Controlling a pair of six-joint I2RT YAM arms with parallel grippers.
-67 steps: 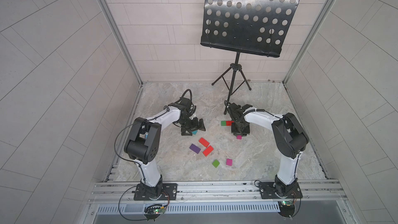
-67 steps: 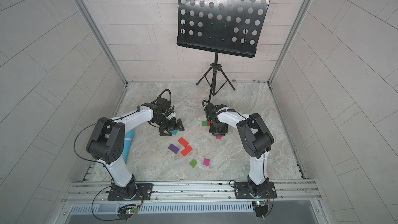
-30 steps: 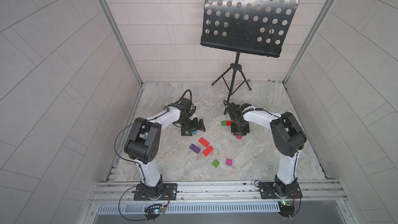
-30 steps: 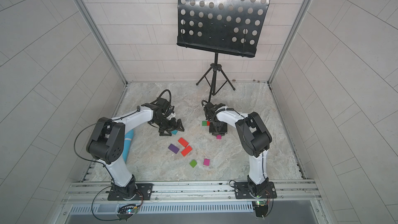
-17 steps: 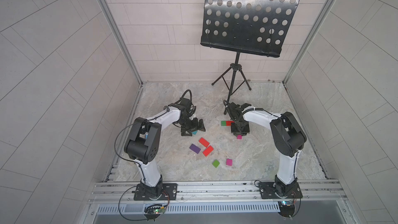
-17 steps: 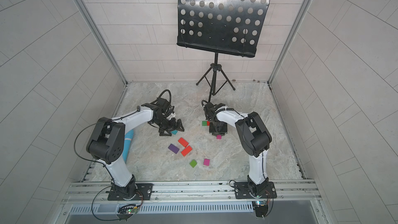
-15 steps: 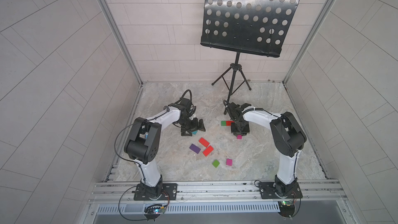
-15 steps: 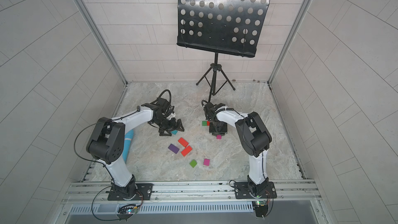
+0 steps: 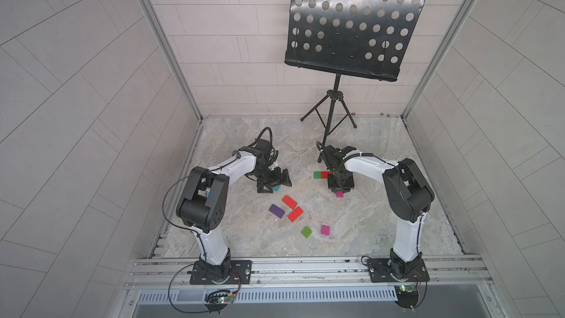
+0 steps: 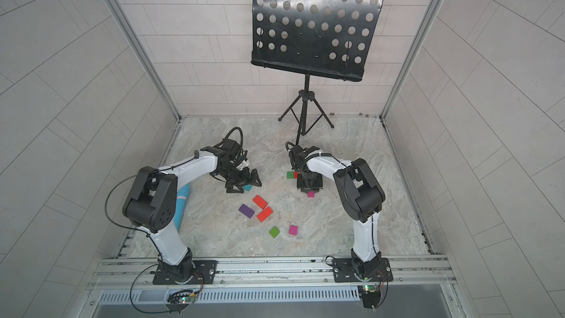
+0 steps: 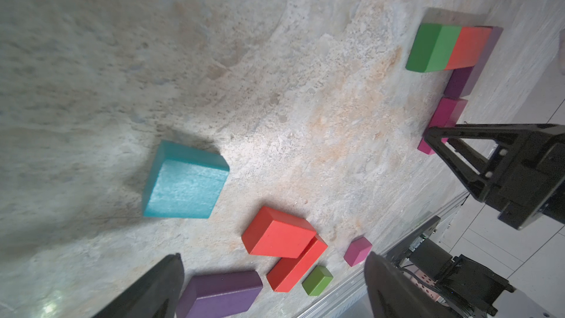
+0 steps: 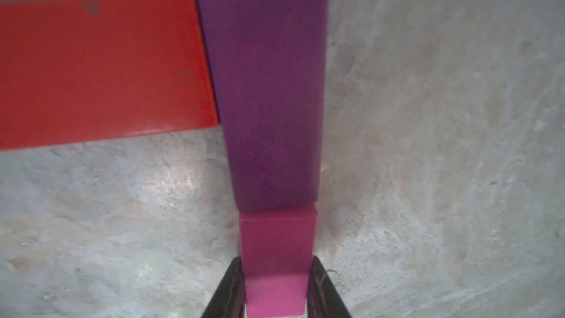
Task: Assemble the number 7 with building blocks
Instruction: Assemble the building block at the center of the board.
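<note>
A green block [image 9: 317, 174], a red block [image 9: 326, 174] and a purple block [image 12: 266, 93] form a bar and the start of a stem. My right gripper [image 12: 276, 270] is shut on a magenta block [image 12: 276, 249] that butts against the purple block's near end. My left gripper [image 11: 273, 258] hangs open just above the floor, with a teal block [image 11: 186, 183] lying ahead of its fingers. Two red blocks [image 9: 289, 201] [image 9: 295, 214], a purple block [image 9: 276, 211], a small green block [image 9: 306, 231] and a small magenta block [image 9: 325, 230] lie loose in both top views.
A black music stand [image 9: 336, 123] has its tripod just behind the right arm. A blue cylinder [image 10: 182, 203] lies on the floor beside the left arm's base. Tiled walls close in the marble floor [image 9: 382, 224] on three sides, and a metal rail runs along the front.
The right arm's elbow has shifted very slightly. Both grippers and all blocks stay where they were.
</note>
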